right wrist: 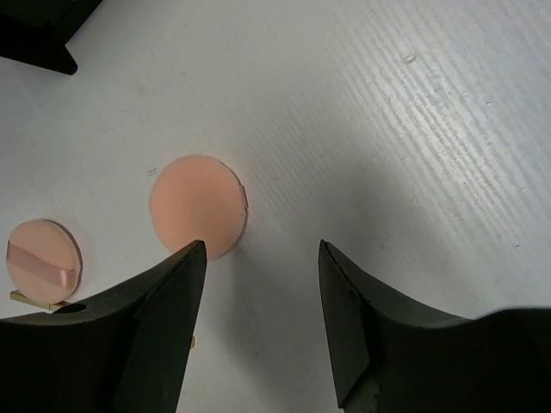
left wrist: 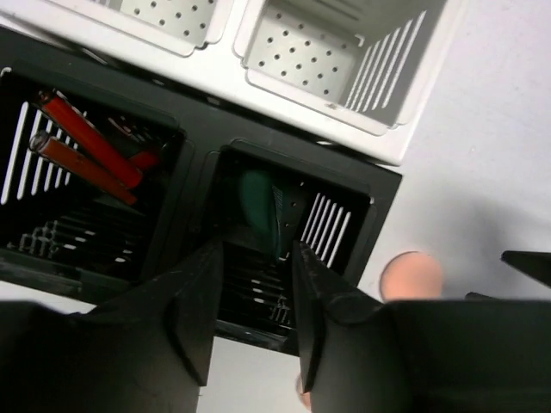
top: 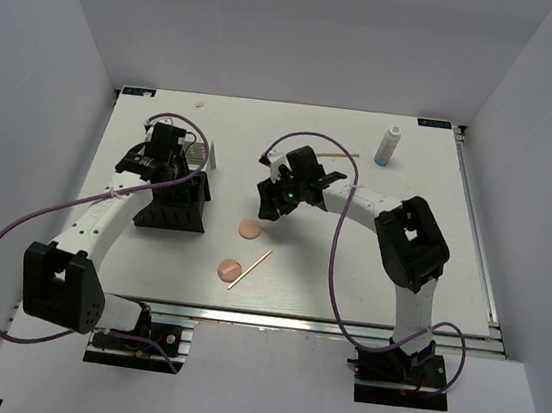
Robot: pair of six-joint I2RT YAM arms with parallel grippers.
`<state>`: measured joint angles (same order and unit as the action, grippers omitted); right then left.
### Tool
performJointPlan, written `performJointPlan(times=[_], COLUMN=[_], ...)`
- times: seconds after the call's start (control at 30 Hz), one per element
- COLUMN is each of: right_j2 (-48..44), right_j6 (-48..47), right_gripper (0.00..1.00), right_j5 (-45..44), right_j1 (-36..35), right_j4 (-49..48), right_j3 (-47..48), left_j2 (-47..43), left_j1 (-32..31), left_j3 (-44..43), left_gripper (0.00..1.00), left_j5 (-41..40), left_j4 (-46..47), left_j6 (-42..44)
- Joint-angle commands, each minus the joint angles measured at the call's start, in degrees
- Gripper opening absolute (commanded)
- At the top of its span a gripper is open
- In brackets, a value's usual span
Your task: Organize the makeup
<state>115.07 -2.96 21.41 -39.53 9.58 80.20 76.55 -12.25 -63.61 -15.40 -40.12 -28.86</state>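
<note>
My left gripper [top: 172, 176] [left wrist: 256, 249] is open and empty, just over the black organizer [top: 170, 209] [left wrist: 194, 138]. A dark green disc [left wrist: 256, 205] stands in the compartment below the jaws. Red-and-black sticks [left wrist: 82, 151] lie in the compartment to its left. My right gripper [top: 264, 205] [right wrist: 263, 245] is open and empty above the table. A peach-pink disc [top: 250, 229] [right wrist: 198, 205] lies at its left fingertip, outside the jaws. A second peach-pink disc [top: 229, 269] [right wrist: 43, 261] lies nearer, beside a wooden stick [top: 250, 268]. Another wooden stick [top: 334, 156] and the white-blue bottle [top: 389, 145] are at the back right.
A white perforated tray section [left wrist: 318, 52] adjoins the organizer's far side. A corner of the organizer [right wrist: 34, 34] shows at the top left of the right wrist view. A small pink speck [top: 200, 104] lies at the table's back edge. White walls enclose the table.
</note>
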Motion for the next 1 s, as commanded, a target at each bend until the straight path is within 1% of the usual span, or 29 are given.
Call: performJointPlan(times=[0.0,0.03,0.1,0.17,0.27,0.37,0.4,0.43,0.47,0.5,0.53,0.6,0.63,0.67,0.7,0.77,0.8,0.87,0.9,0.97], right_j2=[0.94,1.30,2.44,3.23,4.90,6.65,7.18,7.80,8.50,8.77,8.95,8.95,8.86,8.42,8.16,6.24,5.27,1.33,-0.09,-3.95], right_j6=[0.94,1.03,1.20,1.38,1.29,0.50,0.50,0.33,0.32,0.24,-0.11,-1.16,-1.52,-1.78,-2.39,-2.84,-3.10,-3.45,-3.45,-3.28], right_gripper=[0.60,0.60,0.59,0.58,0.56,0.55,0.54,0.53,0.50,0.48,0.38,0.25,0.18,0.05,0.00,0.00,0.00,0.00,0.00,0.00], right_j5=[-0.40,-0.32,-0.14,0.12,-0.57,-3.03,-4.52,-5.06,-5.58,-6.37,-6.55,-6.56,-6.29,-5.51,-4.89,-3.40,-0.96,2.39,5.63,8.11], right_j1=[-1.69,-2.21,-2.66,-3.27,-4.06,-5.03,-5.12,-5.21,-5.30,-5.30,-5.38,-5.47,-5.47,-5.47,-5.47,-5.47,-5.38,-4.60,-4.07,-3.80], right_j4=[1.40,1.49,2.01,2.63,3.16,5.00,5.53,6.23,7.19,7.55,7.82,8.43,8.78,9.05,9.14,8.96,8.00,6.16,3.97,1.07], right_j3=[2.24,2.41,3.37,4.17,5.05,6.19,6.71,7.50,7.86,8.12,8.04,7.86,7.69,7.25,6.90,5.67,5.14,4.35,4.35,5.05], left_j2=[-0.79,-1.05,-1.67,-2.90,-5.79,-10.45,-12.20,-14.13,-18.68,-20.98,-25.36,-29.25,-31.01,-34.25,-35.67,-38.40,-40.58,-42.27,-43.41,-43.94], left_j1=[0.47,0.47,0.56,0.56,0.56,0.56,0.56,0.56,0.56,0.56,0.56,0.56,0.56,0.56,0.56,0.56,0.56,0.56,0.56,0.56], left_j3=[-1.95,-1.95,-2.56,-3.53,-5.73,-6.00,-5.39,-3.03,-1.53,-0.03,3.03,5.86,7.26,10.15,11.66,14.64,17.36,19.92,21.85,23.44], left_gripper=[0.49,0.56,0.61,0.63,0.63,0.63,0.64,0.65,0.66,0.75,0.79,0.85,0.85,0.85,0.85,0.85,0.85,0.85,0.85,0.85], left_j5=[-2.44,-2.44,-2.62,-2.62,-1.92,3.25,5.62,9.73,11.43,12.57,14.41,15.04,15.31,17.40,18.03,19.96,20.75,23.55,24.70,26.38], left_j4=[-1.19,-1.28,-2.07,-2.95,-3.56,-2.16,-1.20,1.16,2.31,3.28,4.42,4.61,4.78,5.05,5.14,5.84,6.28,7.24,7.42,6.72], left_j6=[0.21,0.30,0.30,-0.05,-0.49,0.55,2.13,2.49,2.76,2.76,2.41,0.48,-0.40,-2.41,-3.56,-6.02,-8.38,-10.07,-10.51,-9.29])
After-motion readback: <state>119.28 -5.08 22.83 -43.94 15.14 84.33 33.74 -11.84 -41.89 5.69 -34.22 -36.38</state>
